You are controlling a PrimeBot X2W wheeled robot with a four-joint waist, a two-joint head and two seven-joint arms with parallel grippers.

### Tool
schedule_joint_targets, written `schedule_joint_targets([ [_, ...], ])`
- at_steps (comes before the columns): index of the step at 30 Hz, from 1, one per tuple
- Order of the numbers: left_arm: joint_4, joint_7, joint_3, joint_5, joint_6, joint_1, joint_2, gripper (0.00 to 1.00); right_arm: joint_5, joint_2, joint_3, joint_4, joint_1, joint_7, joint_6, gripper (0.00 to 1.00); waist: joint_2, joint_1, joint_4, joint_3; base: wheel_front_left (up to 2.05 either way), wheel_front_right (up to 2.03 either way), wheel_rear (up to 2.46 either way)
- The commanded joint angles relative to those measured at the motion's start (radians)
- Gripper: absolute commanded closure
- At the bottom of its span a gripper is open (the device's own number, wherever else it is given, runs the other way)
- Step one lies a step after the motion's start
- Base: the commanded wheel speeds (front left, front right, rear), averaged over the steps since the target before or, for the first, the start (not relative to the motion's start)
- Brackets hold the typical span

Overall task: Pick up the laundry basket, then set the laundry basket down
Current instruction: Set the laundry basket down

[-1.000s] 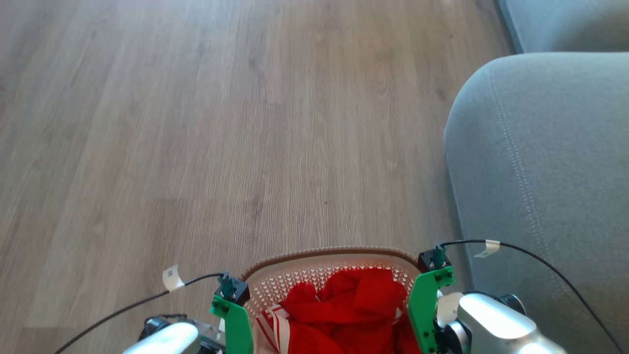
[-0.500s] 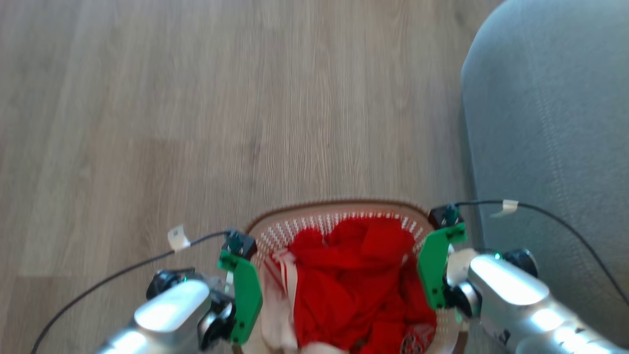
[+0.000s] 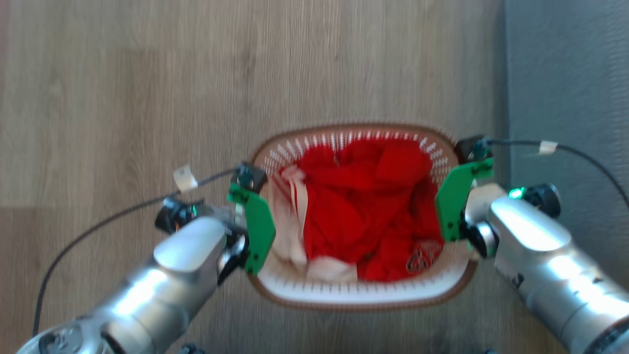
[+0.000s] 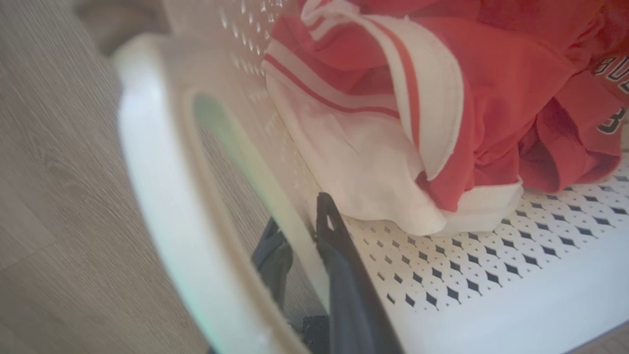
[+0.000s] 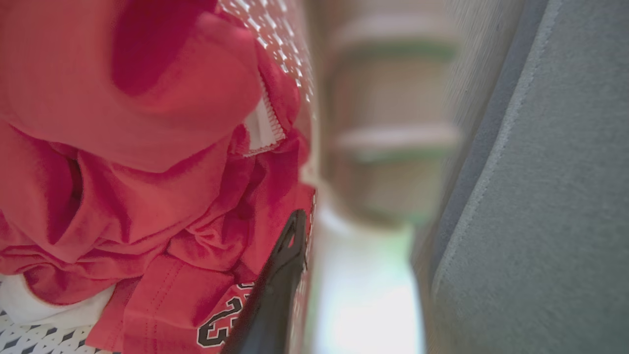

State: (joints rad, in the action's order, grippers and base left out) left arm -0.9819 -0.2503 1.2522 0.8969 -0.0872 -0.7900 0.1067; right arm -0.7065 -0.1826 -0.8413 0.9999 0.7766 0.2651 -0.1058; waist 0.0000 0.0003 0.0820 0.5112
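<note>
The laundry basket [image 3: 344, 291] is white and perforated with a brown braided rim, and it sits in the middle of the head view between my two arms. Red and white clothes [image 3: 363, 206] fill it. My left gripper [image 3: 254, 231] is shut on the basket's left side. In the left wrist view, its two dark fingers [image 4: 339, 246] straddle the wall beside the white handle [image 4: 157, 187]. My right gripper [image 3: 454, 206] holds the right side. One dark finger [image 5: 280, 275] lies inside against the wall; the other is hidden behind it.
A grey sofa [image 3: 565, 98] stands close on the right, almost touching my right wrist, and also shows as the sofa side [image 5: 540, 196]. Wooden floor [image 3: 123, 98] stretches ahead and to the left. Black cables [image 3: 98, 221] trail from both wrists.
The head camera has tilted down, so the whole basket and more of both forearms now show. Both grippers have stayed on the basket's sides.
</note>
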Motion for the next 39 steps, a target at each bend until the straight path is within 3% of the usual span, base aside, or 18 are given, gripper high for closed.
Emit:
schedule_joint_targets([
  [1, 0.018, 0.025, 0.009, -0.037, -0.035, -0.059, -0.038, 1.00, 0.033, 0.036, -0.022, -0.023, 0.015, -0.036, -0.025, 1.00, 0.0000, -0.0003, 0.013, 0.094, 0.00, 0.00, 0.00],
  [7, -0.057, 0.091, 0.012, -0.062, -0.035, -0.139, -0.055, 1.00, 0.054, 0.041, -0.002, 0.027, 0.059, -0.102, -0.025, 1.00, 0.0000, -0.0003, 0.030, 0.209, 0.00, 0.00, 0.00],
  [17, -0.036, 0.093, 0.020, -0.048, -0.034, -0.196, -0.056, 1.00, 0.057, 0.059, 0.031, 0.091, 0.124, -0.193, -0.025, 1.00, 0.0000, -0.0003, 0.025, 0.339, 0.00, 0.00, 0.00],
  [39, -0.024, 0.140, 0.028, -0.066, 0.009, -0.243, -0.056, 1.00, 0.094, 0.097, 0.025, 0.257, 0.224, -0.294, -0.025, 1.00, 0.0000, -0.0003, 0.036, 0.438, 0.00, 0.00, 0.00],
])
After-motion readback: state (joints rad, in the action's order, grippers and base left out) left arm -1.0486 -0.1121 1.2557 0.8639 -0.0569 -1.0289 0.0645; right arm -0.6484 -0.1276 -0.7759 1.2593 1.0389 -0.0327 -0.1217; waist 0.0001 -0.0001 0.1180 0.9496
